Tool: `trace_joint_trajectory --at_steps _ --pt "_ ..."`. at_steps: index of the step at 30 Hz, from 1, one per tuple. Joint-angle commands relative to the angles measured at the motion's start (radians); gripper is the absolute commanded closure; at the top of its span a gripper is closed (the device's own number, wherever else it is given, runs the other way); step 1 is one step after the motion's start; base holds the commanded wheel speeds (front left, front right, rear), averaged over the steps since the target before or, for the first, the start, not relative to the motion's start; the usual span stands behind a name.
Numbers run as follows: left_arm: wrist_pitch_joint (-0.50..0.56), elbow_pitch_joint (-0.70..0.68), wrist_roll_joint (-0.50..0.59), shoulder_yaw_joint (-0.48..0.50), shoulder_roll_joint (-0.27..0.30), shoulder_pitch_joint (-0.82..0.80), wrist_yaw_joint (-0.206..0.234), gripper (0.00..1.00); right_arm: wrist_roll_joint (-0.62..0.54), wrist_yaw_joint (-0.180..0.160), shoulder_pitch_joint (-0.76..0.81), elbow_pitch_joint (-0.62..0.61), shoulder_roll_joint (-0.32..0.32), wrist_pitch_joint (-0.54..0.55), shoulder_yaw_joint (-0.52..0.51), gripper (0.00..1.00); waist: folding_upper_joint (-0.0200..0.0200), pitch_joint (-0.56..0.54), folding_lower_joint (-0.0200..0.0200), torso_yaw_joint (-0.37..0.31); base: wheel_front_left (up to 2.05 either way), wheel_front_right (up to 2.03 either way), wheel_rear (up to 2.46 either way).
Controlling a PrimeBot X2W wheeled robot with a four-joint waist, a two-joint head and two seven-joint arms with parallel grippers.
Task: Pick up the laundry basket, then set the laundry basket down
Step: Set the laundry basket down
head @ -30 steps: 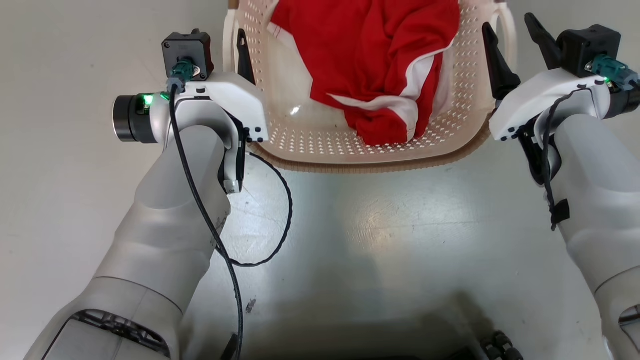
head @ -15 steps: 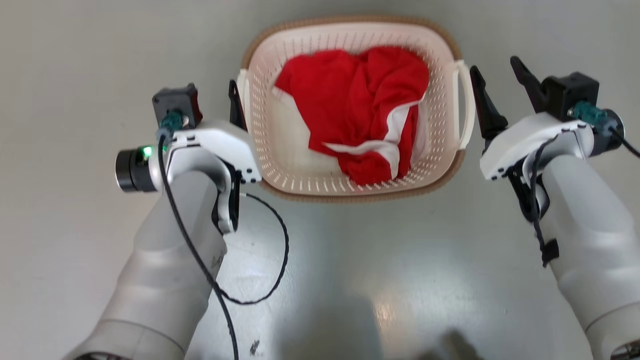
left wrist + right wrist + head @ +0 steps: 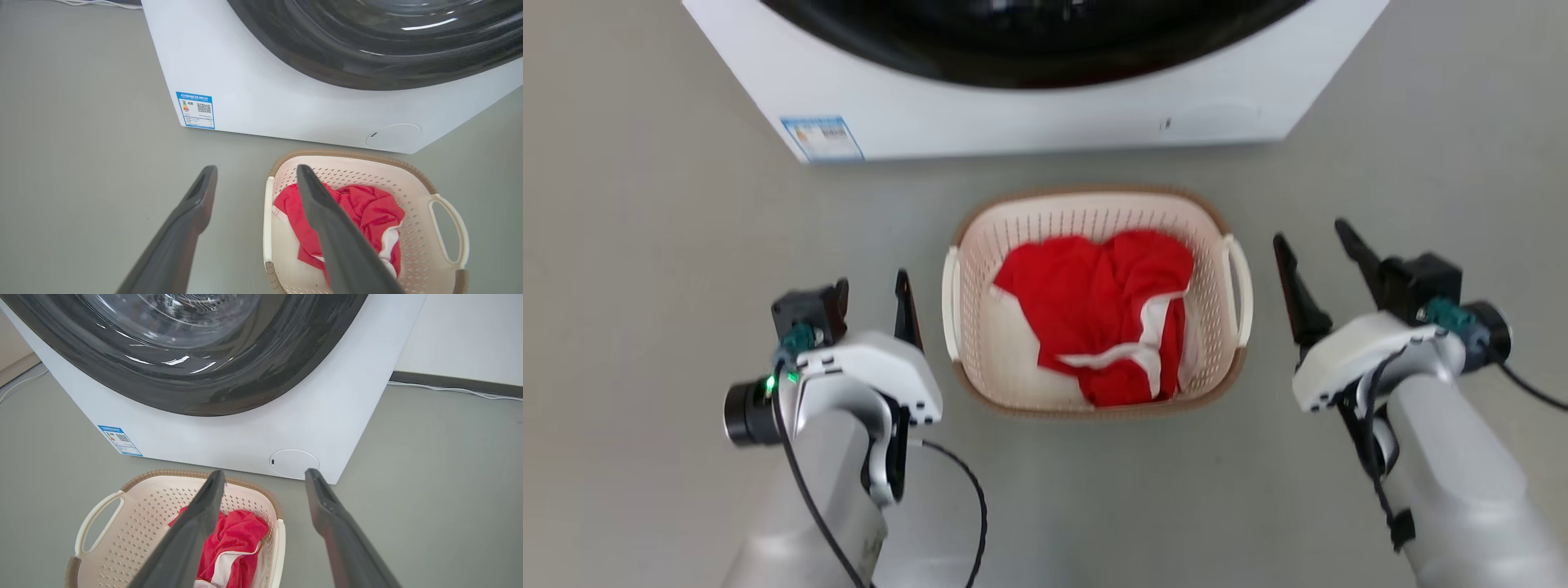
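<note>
- The laundry basket, holding a red garment, stands on the grey floor before a white washing machine.
- The left gripper and right gripper flank it, jaws apart, empty.
- Judged unheld: lifting means closing on its 2 loop handles.

The gripper has its two dark fingers spread wide, with nothing between them. Its left finger crosses in front of the basket, which sits on the grey floor holding a red cloth. Behind stands a white washer with a dark round door.
</note>
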Motion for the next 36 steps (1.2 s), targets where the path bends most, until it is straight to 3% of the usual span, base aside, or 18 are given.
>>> trace_joint_trajectory --at_steps 1,22,36 --pt "-0.006 -0.028 0.01 0.032 0.018 0.033 -0.013 0.0 -0.017 0.005 0.043 -0.031 0.01 -0.014 0.008 0.0 0.0 -0.092 0.0 -0.002 0.0 0.0 0.0" --pt "-0.006 -0.197 0.054 0.21 0.018 0.358 -0.099 0.0 -0.08 0.005 0.311 -0.185 0.039 -0.014 -0.06 0.0 0.0 -0.415 0.0 -0.025 0.0 0.0 0.0" --pt "-0.006 -0.271 0.042 0.25 0.018 0.437 -0.107 0.0 -0.089 0.005 0.388 -0.236 0.04 -0.014 -0.084 0.0 0.0 -0.477 0.0 -0.007 0.0 0.0 0.0"
